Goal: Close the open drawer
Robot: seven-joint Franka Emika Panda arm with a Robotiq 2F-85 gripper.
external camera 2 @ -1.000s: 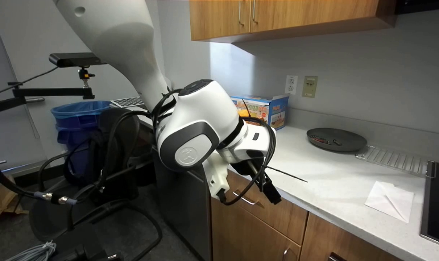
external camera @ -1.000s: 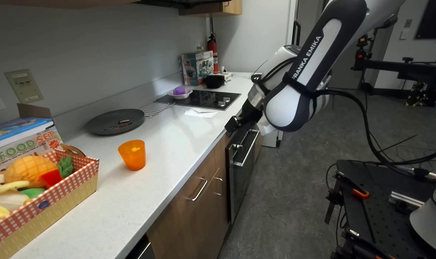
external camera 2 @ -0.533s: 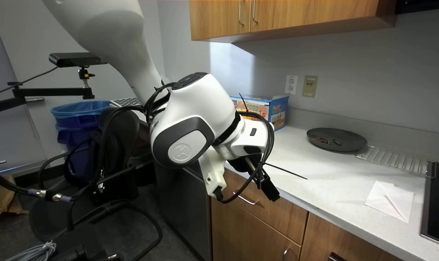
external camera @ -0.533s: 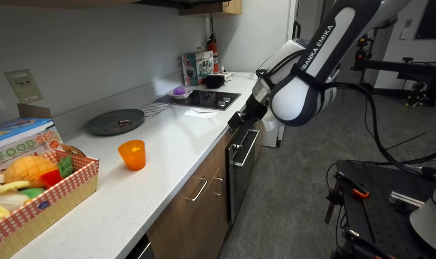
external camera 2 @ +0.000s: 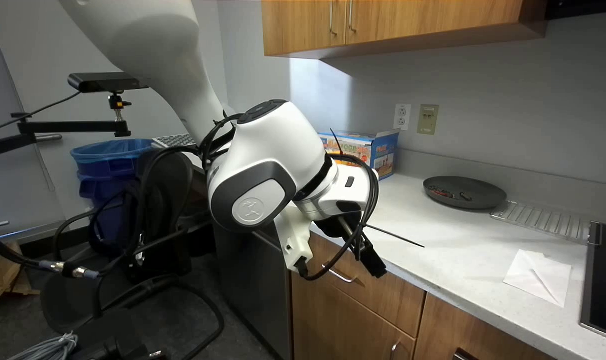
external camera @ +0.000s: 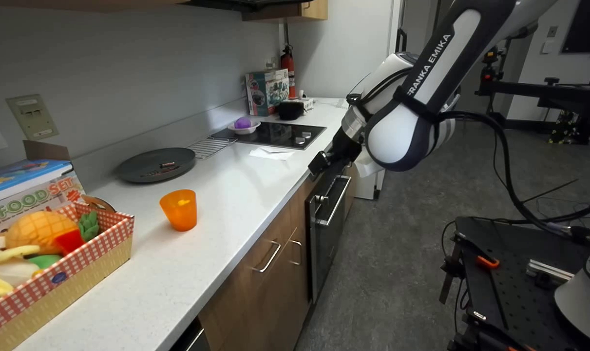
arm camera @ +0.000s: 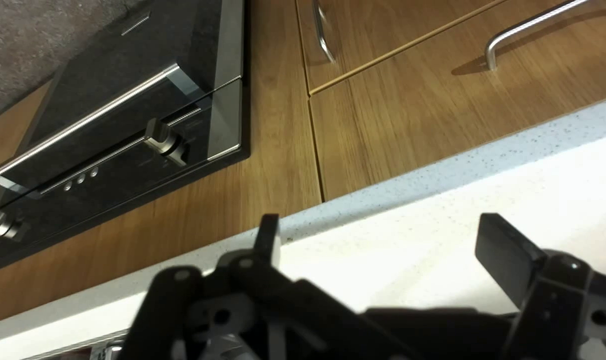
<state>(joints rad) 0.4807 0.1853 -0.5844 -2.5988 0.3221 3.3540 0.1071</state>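
The drawer has a brown wood front with a slim metal bar handle. It shows in both exterior views (external camera: pixel 270 235) (external camera 2: pixel 389 299) and in the wrist view (arm camera: pixel 413 125). Its front looks flush with the cabinet under the counter, and none of its inside shows. My gripper (arm camera: pixel 379 232) is open and empty, with its fingers spread over the counter's front edge in the wrist view. In the exterior views the gripper (external camera: pixel 318 165) (external camera 2: pixel 374 264) hangs by that edge, near the drawer's top, not touching the handle.
A black oven (external camera: pixel 326 229) with a bar handle stands beside the drawer. On the white counter (external camera: pixel 226 209) are an orange cup (external camera: pixel 179 210), a dark pan (external camera: pixel 156 165), a toy food basket (external camera: pixel 104 261) and folded paper (external camera 2: pixel 539 276). A cooktop (external camera: pixel 280 134) lies further along.
Over the first half second my arm moved back slightly, rising a little, and the gripper shifted a little with it. Since then it has stayed still. The drawer has not moved.
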